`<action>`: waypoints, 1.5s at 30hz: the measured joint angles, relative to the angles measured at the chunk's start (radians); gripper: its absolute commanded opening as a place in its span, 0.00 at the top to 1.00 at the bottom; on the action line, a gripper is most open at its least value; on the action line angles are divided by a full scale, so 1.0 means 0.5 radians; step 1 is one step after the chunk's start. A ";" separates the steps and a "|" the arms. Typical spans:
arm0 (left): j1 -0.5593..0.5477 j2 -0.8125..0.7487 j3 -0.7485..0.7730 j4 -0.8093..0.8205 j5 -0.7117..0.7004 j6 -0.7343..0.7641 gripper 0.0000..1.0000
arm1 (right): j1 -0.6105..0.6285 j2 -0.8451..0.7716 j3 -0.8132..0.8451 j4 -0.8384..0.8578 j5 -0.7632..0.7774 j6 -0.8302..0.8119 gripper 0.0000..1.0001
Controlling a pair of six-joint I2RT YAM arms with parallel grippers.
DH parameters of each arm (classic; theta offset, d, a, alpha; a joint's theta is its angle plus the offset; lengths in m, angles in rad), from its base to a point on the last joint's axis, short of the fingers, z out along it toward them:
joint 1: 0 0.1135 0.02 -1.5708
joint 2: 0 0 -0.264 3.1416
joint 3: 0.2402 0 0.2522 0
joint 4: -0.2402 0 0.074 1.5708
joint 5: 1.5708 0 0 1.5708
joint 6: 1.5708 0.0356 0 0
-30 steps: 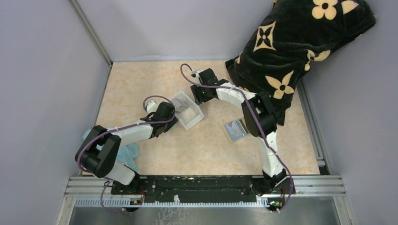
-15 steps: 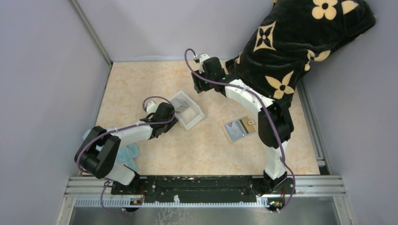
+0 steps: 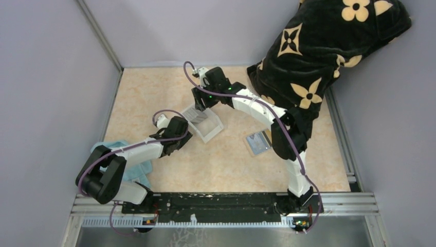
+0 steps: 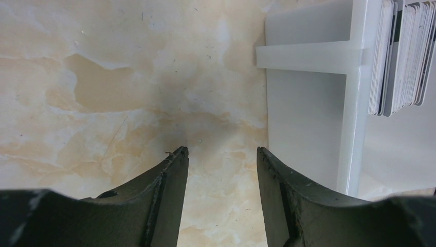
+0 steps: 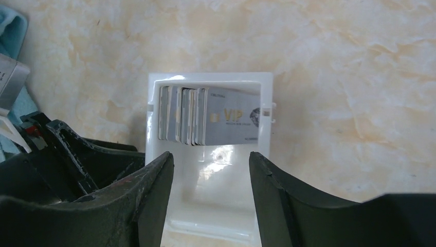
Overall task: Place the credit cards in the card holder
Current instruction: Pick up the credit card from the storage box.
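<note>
Right gripper: it is hanging over the 11 o'clock end of the white tray with its jaws spread wide and nothing between them. They are straddling the card row, probably so they can drop onto one card's top edge.

Credit cards: they are standing on edge, packed together at one end of the tray. A silvery card marked VIP is facing the tray's open part. Standing upright is leaving their top edges free to be pinched.

Left gripper: it is sitting low at the tray's 8 o'clock, jaws partly apart and empty, just beside the tray wall. It seems to be bracing the tray against sliding, though I cannot tell if it is touching.

Card holder: it is lying open on the table at the tray's 4 o'clock, well apart, lining up and ready to receive.

Stage: a card pick appears to be starting, and the row in the tray is looking full.

Risk: tightly packed neighbours may be lifting together with the chosen card.

Light blue cloth: it is lying at 8 o'clock by the left arm, apart from the work.
</note>
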 measured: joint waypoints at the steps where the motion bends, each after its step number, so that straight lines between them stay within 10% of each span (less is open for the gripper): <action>1: 0.000 0.000 -0.001 0.001 0.000 -0.001 0.42 | 0.009 0.027 0.014 -0.008 -0.016 0.001 0.44; 30: 0.079 0.026 -0.016 0.112 0.041 0.018 0.41 | 0.022 0.591 0.497 -0.173 -0.209 0.098 0.49; 45: 0.102 0.056 -0.002 0.151 0.068 0.057 0.41 | -0.024 0.588 0.375 0.041 -0.385 0.371 0.71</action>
